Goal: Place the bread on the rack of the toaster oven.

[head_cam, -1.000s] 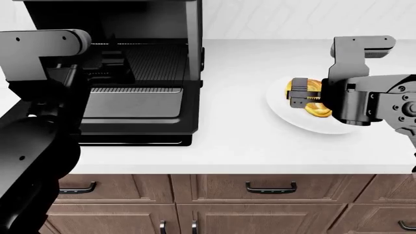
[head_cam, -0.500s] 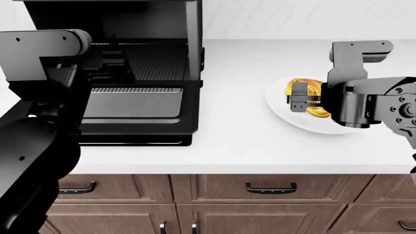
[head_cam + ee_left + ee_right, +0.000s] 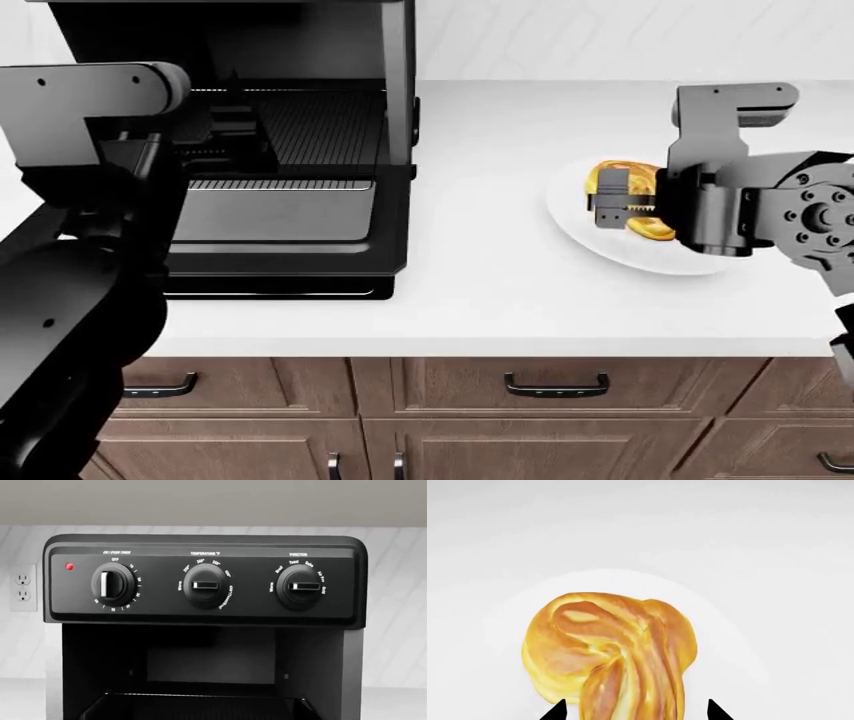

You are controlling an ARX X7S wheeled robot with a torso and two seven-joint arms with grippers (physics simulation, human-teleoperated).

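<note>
While it lies on the plate: the bread [image 3: 627, 190] rests on the round white dish, well to the right of the oven, golden and twisted with browner folds.
Bread up close: in my right wrist view the bread [image 3: 610, 652] fills the middle, its knotted end nearest my fingertips.
My right pincer: my right gripper [image 3: 618, 203] hangs over the bread with its two dark fingertips [image 3: 557, 711] spread, one on each side of the roll; I cannot tell whether they touch it.
Plate: the plate [image 3: 587, 235] sits on the white counter [image 3: 481, 290].
Toaster oven: the toaster oven [image 3: 314, 60] stands at the counter's left with its door [image 3: 274, 225] dropped flat.
Rack: the rack [image 3: 320, 125] shows as dark parallel bars inside the cavity.
My left pincer: my left gripper is hidden behind my arm; I cannot tell its state.
Left wrist view: three knobs [image 3: 205, 585] and a red lamp [image 3: 69, 566] on the oven's panel.
</note>
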